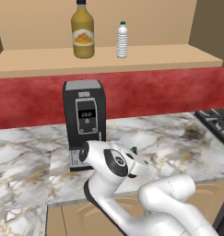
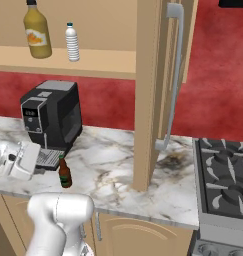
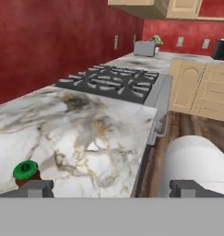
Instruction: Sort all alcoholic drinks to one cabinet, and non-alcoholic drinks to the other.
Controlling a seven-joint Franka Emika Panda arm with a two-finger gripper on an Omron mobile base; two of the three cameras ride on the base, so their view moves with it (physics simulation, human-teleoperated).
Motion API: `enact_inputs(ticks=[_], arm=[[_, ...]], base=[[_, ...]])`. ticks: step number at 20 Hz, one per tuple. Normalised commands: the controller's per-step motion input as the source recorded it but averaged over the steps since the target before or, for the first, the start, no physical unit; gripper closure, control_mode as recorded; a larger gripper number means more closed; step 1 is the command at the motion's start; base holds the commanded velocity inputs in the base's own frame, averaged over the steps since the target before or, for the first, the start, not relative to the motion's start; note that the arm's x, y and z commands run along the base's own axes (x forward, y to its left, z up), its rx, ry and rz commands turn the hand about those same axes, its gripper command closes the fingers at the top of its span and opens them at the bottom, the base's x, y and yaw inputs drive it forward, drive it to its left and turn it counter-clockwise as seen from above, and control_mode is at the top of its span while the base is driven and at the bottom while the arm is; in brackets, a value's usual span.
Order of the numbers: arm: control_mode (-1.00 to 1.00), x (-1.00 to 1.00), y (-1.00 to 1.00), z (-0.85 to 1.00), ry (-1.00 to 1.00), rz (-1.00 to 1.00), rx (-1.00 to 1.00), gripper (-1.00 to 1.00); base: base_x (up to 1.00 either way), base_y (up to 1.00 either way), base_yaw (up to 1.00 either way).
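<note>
The tool (image 3: 111, 186) hangs low over the counter (image 2: 118, 165) with its tips spread wide apart and nothing between them, apparently lined up to take the beer bottle (image 2: 65, 173). That bottle stands upright just in front of the coffee machine (image 2: 53, 117), its green cap peeking in beside one tip in the hand view, though whether it is touched I cannot tell. Above the coffee machine, on the long shelf of the wide cabinet (image 1: 109, 60), the juice bottle (image 1: 83, 31) and water bottle (image 1: 122, 40) stand side by side, seemingly already sorted. Right of the coffee machine, past a marbled stretch, sits the stove (image 2: 225, 175) against the red wall (image 1: 35, 101).
</note>
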Motion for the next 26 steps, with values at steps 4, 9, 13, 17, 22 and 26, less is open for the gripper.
enact_inputs(ticks=[4, 9, 13, 17, 22, 26], arm=[[-1.0, 0.26, 0.0, -0.09, 0.03, -0.03, -0.03, -1.0], [-1.0, 0.22, 0.0, -0.08, 0.03, -0.03, -0.03, -1.0], [-1.0, 0.19, 0.0, -0.14, 0.04, -0.04, -0.05, -1.0], [-1.0, 0.16, 0.0, -0.17, 0.04, -0.03, -0.04, -1.0], [-1.0, 0.13, 0.0, -0.17, 0.03, -0.03, -0.05, -1.0], [-1.0, 0.11, 0.01, -0.15, 0.01, -0.01, -0.03, -1.0]], base=[[0.0, 0.0, 0.0], [0.0, 0.0, 0.0], [0.0, 0.0, 0.0], [0.0, 0.0, 0.0], [0.0, 0.0, 0.0], [0.0, 0.0, 0.0]])
